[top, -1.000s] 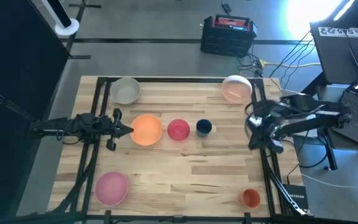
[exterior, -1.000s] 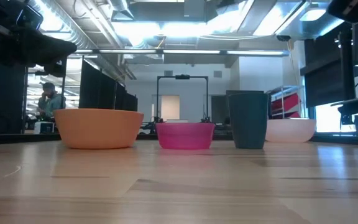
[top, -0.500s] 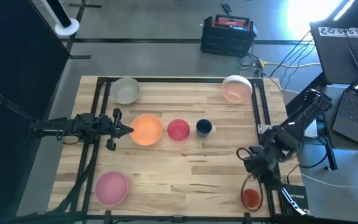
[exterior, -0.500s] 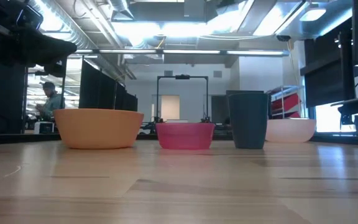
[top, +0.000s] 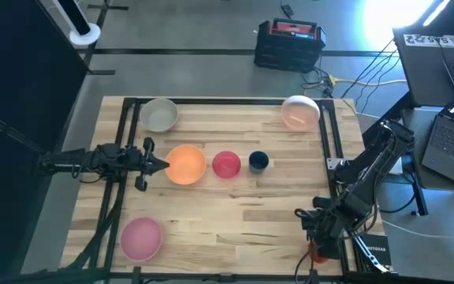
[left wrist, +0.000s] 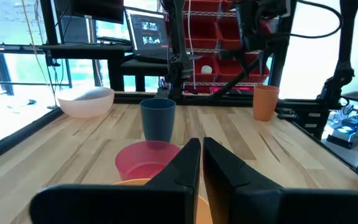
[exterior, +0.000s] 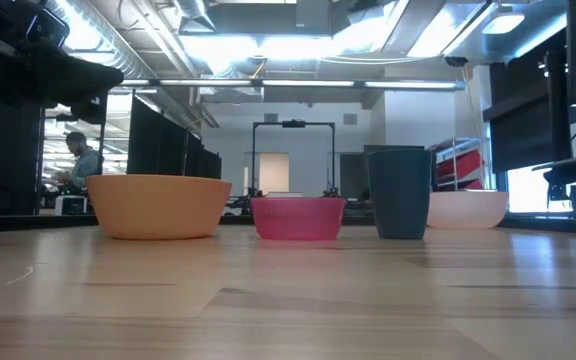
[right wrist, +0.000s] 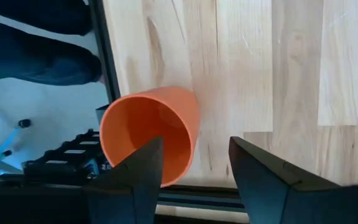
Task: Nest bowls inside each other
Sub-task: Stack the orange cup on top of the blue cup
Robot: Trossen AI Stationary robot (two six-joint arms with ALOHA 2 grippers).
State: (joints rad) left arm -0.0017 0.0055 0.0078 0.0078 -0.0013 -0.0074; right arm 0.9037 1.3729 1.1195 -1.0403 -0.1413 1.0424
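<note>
No readable writing on any bowl, and the white label on the laptop lid (top: 432, 39) off the bench's far right corner is too small to read. Right end effector (top: 319, 243) hangs over the near right corner of the bench (top: 243, 213), fingers spread apart, one finger (right wrist: 143, 163) over the rim of the small orange-red bowl (right wrist: 151, 132), the other beside it; nothing gripped. That bowl is a tall, cup-like piece. Left end effector (top: 162, 164) waits at the left edge, fingers pressed together and empty, tips just beside the orange bowl (top: 185, 163). In a row from there: red-pink bowl (top: 226, 165), then the tall dark blue cup (top: 258, 161). Grey-white bowl (top: 160, 114) at far left, pale peach-pink bowl (top: 299, 112) at far right, pink bowl (top: 141, 238) at near left, all apart, none nested
</note>
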